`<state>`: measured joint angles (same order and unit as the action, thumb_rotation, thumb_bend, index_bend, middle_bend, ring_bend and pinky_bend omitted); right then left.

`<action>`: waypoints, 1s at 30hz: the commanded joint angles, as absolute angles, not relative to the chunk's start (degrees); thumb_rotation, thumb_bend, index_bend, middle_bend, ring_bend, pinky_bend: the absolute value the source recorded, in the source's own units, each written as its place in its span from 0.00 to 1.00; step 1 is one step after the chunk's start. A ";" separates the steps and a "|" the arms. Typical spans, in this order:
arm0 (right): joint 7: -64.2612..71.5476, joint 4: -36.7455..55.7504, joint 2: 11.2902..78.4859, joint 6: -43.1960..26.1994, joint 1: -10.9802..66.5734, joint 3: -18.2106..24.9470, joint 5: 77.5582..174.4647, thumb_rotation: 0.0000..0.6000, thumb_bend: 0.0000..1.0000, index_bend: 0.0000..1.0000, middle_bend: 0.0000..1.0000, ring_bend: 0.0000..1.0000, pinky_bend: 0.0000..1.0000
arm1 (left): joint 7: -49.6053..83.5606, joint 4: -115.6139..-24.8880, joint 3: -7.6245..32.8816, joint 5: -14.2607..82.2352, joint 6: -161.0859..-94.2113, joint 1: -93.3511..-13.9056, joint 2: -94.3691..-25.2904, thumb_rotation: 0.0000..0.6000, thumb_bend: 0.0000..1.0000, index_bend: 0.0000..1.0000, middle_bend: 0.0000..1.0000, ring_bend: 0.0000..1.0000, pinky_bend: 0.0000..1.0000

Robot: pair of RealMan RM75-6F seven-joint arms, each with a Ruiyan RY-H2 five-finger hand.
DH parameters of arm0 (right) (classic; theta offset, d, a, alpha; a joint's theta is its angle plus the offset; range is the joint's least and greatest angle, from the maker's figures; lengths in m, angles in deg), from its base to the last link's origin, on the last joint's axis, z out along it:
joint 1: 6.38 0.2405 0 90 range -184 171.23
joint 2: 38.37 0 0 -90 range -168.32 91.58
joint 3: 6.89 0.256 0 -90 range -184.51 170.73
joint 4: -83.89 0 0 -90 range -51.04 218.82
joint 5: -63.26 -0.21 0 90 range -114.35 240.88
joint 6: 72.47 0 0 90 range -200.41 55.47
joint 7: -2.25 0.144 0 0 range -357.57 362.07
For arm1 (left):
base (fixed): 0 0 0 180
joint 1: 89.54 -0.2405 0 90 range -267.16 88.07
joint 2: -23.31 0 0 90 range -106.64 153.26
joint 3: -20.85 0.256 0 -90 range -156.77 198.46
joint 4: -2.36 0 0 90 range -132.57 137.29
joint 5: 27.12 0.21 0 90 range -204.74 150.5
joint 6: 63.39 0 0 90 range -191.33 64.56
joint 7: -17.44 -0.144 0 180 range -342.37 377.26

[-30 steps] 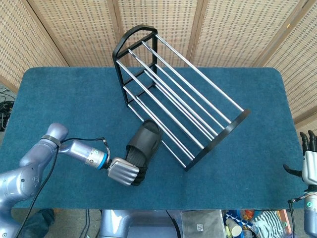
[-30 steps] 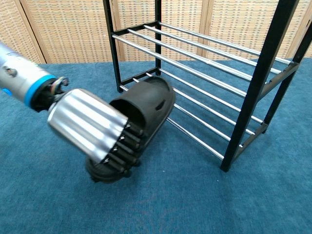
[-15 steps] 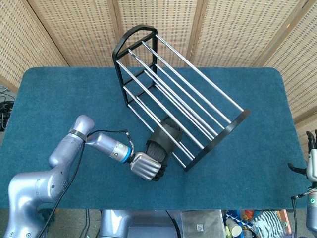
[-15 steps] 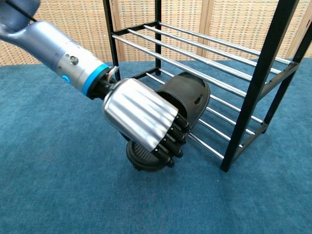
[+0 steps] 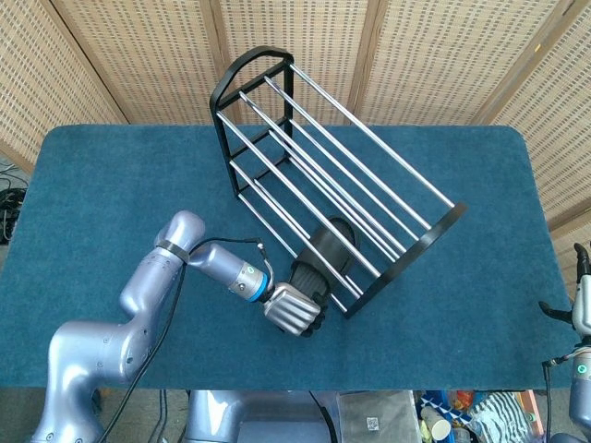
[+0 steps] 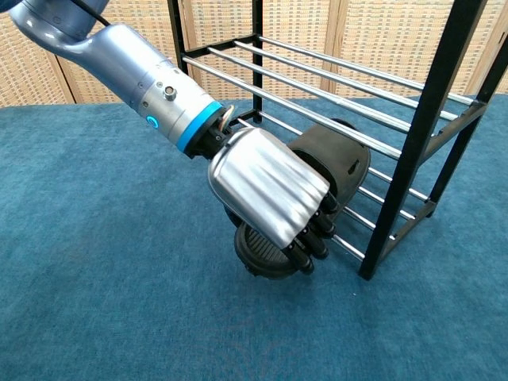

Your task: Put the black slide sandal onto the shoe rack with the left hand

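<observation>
I see the black slide sandal (image 5: 325,260) w/ its toe end pushed in over the lowest rails of the shoe rack (image 5: 277,65), heel end sticking out past the rack's front edge above the blue table cloth (image 5: 111,185). In chest view the sandal (image 6: 337,163) sits tilted, strap under the next tier of chrome bars, ribbed heel sole (image 6: 266,250) facing the camera and close to the cloth; can't tell if it touches. No brand or writing readable on the sandal, only a small slot in the strap.

My left hand (image 5: 293,309) grips the heel end: silver back of hand toward the cams, dark fingers (image 6: 317,230) wrapped around the sandal's edge. Wrist has a blue ring (image 6: 194,131) w/ a small lit dot beside it; no text I can make out.

The rack stands diagonal across the table, black end frames, chrome rails in tiers. Its near end post (image 6: 413,143) is just right of the sandal.

Right hand (image 5: 582,300) shows only partly at the right frame edge, off the table; can't tell its finger state. Wicker screens (image 5: 443,55) behind. Below the table's front edge, a cluttered floor and a small label (image 5: 372,425), unreadable.
</observation>
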<state>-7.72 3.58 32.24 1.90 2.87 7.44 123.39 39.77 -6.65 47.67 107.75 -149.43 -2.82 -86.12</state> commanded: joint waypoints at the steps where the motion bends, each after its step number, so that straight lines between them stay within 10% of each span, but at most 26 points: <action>1: -7.67 3.67 32.23 1.89 2.86 7.49 123.21 1.00 0.00 0.00 0.00 0.00 0.00 | 40.23 -6.00 48.23 107.30 -148.61 -2.17 -86.94 1.00 0.18 0.78 0.61 0.47 0.41; 20: -6.55 4.88 31.71 0.98 2.63 8.30 120.86 1.00 0.00 0.00 0.00 0.00 0.00 | 43.00 -3.24 50.38 104.24 -142.03 2.52 -93.15 1.00 0.18 0.78 0.57 0.44 0.38; 30: -5.85 5.43 31.65 0.60 2.51 8.40 120.38 1.00 0.00 0.00 0.00 0.00 0.00 | 42.58 -2.16 50.81 102.42 -138.41 3.17 -93.58 1.00 0.18 0.66 0.37 0.27 0.28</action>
<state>-5.86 5.43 31.65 0.60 2.52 8.40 120.38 42.69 -2.27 50.77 102.74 -138.91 2.93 -93.53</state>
